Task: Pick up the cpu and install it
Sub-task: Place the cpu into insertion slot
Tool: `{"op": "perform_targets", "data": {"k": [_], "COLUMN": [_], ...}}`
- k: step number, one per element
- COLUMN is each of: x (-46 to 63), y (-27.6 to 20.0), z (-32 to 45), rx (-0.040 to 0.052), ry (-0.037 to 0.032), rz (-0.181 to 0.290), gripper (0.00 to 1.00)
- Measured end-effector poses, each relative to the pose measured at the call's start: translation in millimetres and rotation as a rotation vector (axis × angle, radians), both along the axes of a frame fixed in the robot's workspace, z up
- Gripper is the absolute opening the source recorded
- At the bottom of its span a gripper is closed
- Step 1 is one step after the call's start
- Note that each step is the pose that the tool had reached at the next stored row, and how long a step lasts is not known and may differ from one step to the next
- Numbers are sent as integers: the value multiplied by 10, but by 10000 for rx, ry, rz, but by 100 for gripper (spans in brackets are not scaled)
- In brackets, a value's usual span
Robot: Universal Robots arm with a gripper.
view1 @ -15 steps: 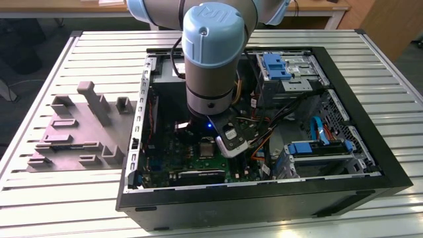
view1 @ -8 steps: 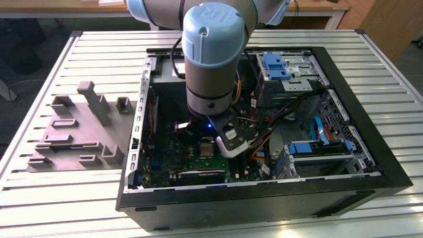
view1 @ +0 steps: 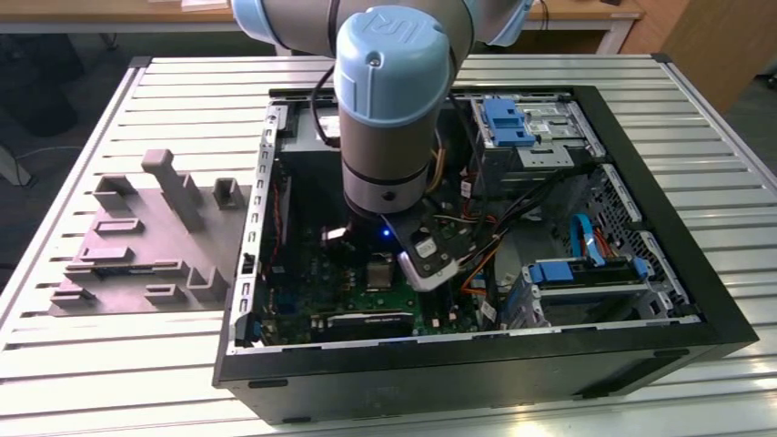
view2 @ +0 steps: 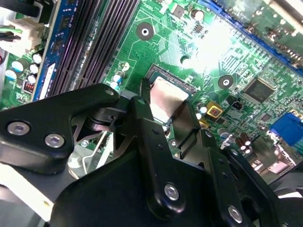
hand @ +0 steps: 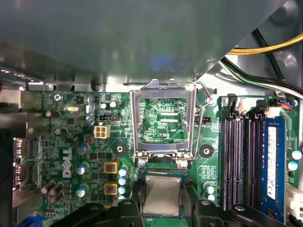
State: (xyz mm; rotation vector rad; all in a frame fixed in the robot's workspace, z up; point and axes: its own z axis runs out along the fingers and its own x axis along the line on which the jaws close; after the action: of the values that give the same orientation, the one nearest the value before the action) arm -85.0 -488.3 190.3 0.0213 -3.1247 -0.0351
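End effector [view2: 166, 112] clasps cpu [view2: 166, 94]; first wrist view shows raised frame [hand: 136, 123].

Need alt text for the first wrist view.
The hand grips the cpu by two edges over the green motherboard. The silver socket frame stands open beside it, with memory slots nearby.

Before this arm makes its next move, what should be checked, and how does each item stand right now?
1. Is the cpu held in the end effector: ok.
2. Is the socket frame raised open: ok.
3. Is the cpu lined up with the socket: ok, it lies within the rim in both wrist views.
4. Is the cpu fully seated: cannot tell.
5. Is the cpu's corner orientation matched to the socket: cannot tell.
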Motion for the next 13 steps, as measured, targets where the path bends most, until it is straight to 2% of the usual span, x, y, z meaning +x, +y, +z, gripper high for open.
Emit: {"op": "perform_targets", "data": {"k": [5, 13], "x": [0, -1], "y": [-2, -2], "z": [1, 35], "rx": [0, 0], "ry": [0, 1], "rz": [506, 521], "gripper": [44, 44]}}
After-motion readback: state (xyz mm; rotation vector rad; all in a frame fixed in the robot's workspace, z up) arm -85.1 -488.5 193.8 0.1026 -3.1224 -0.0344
